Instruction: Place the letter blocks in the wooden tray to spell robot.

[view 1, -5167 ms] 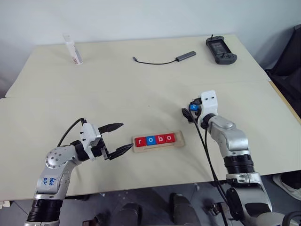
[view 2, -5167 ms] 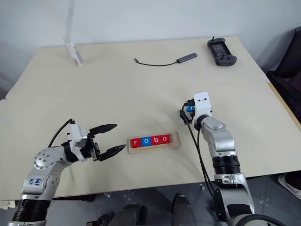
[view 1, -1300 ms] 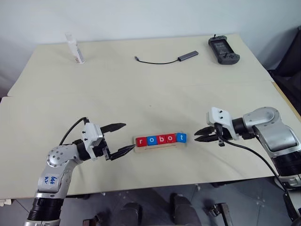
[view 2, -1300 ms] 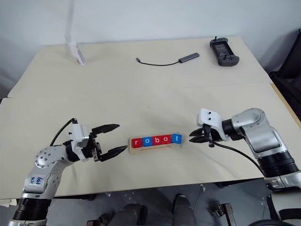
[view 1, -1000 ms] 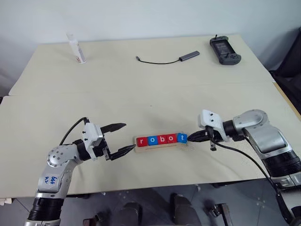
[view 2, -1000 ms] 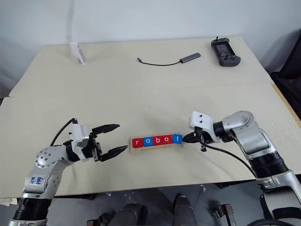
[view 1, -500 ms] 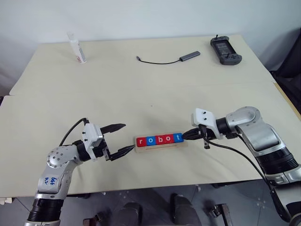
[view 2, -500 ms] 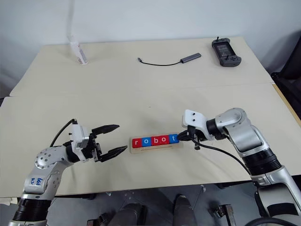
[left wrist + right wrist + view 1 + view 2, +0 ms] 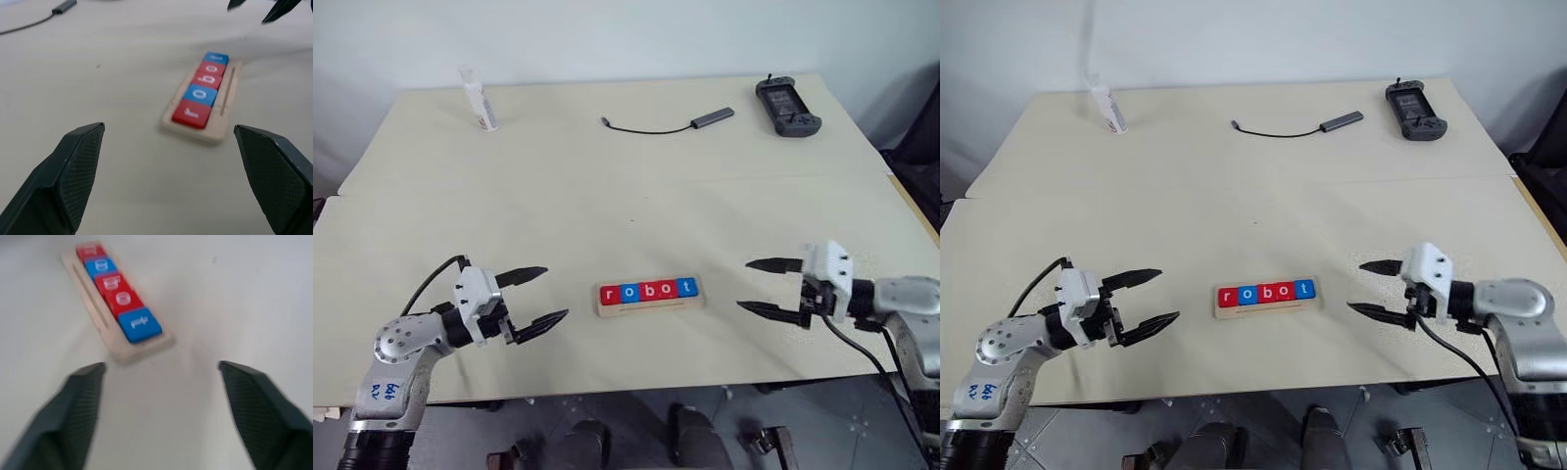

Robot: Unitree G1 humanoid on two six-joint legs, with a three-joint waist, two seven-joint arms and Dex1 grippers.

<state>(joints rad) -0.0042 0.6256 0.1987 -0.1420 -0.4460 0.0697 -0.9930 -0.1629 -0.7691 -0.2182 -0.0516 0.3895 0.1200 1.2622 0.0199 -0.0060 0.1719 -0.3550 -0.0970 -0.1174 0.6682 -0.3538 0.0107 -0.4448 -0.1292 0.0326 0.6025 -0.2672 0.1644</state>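
The wooden tray (image 9: 651,305) lies near the table's front middle. Five letter blocks (image 9: 648,290) sit in it in a row: red r, blue o, red b, red o, blue t (image 9: 686,287), reading "robot". My left gripper (image 9: 556,293) hovers to the tray's left, open and empty, pointing at it. To the tray's right my right gripper (image 9: 744,284) is also open and empty, a short gap from the t block. The left wrist view shows the tray (image 9: 222,105) from the r end. The right wrist view shows the blocks (image 9: 117,293) from the t end.
A white bottle (image 9: 481,103) stands at the far left of the table. A dark cable with an adapter (image 9: 671,122) lies at the far middle, and a black handheld controller (image 9: 788,105) at the far right. The table's front edge runs just below both grippers.
My right gripper, shut with its tip against the t block, has drawn back to the right and opened. The left gripper has moved left, away from the tray, still open.
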